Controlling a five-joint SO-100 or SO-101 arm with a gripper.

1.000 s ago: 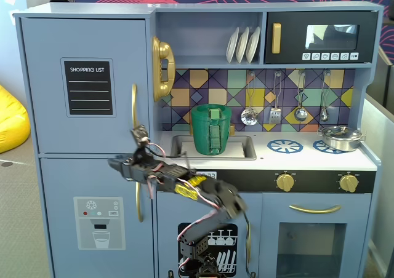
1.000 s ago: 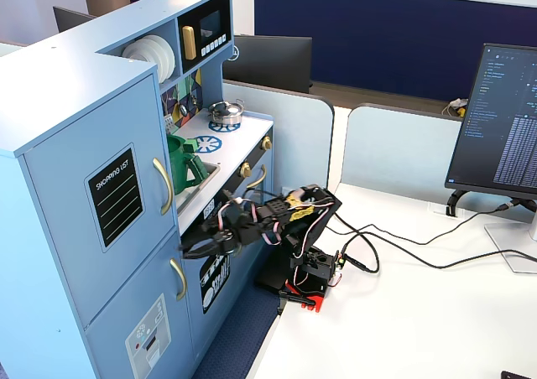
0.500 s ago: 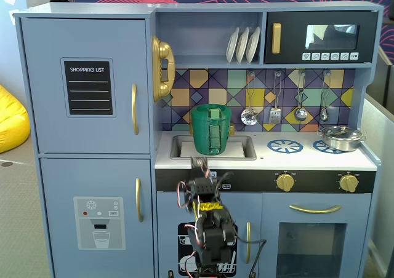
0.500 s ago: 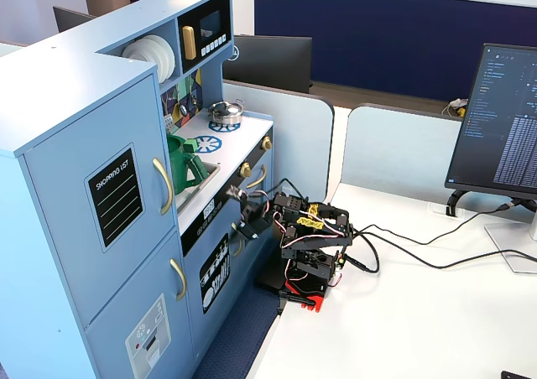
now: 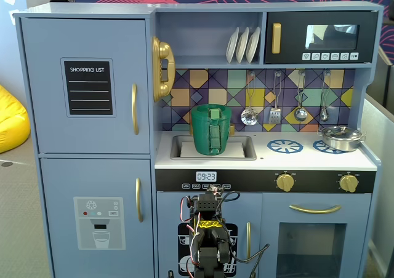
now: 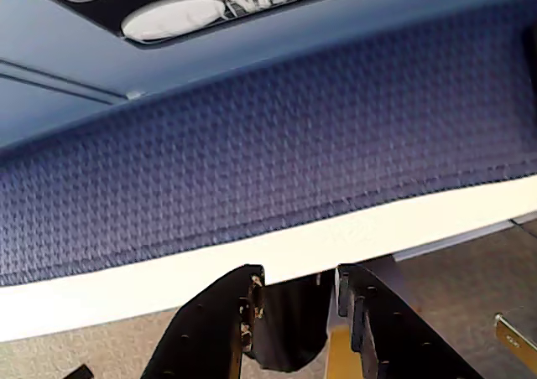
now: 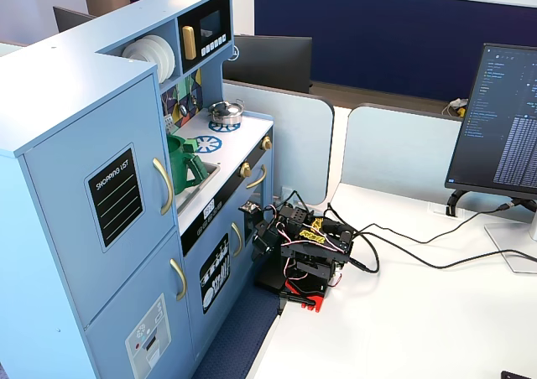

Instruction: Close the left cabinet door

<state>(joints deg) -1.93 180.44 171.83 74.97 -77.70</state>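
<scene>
one door matters to me: the left cabinet door point(image 5: 86, 84) sits flush shut, gold handle point(image 5: 134, 109) untouched; my gripper point(image 6: 295, 299) hangs parted and empty, folded low.

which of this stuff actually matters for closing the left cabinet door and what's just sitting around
For the job:
- left cabinet door, appears flush already
- its gold handle
- hand, folded low by the lower cabinets

Just around:
- green pitcher in the sink
- steel pot
- plates
- gold phone
- monitor
</scene>
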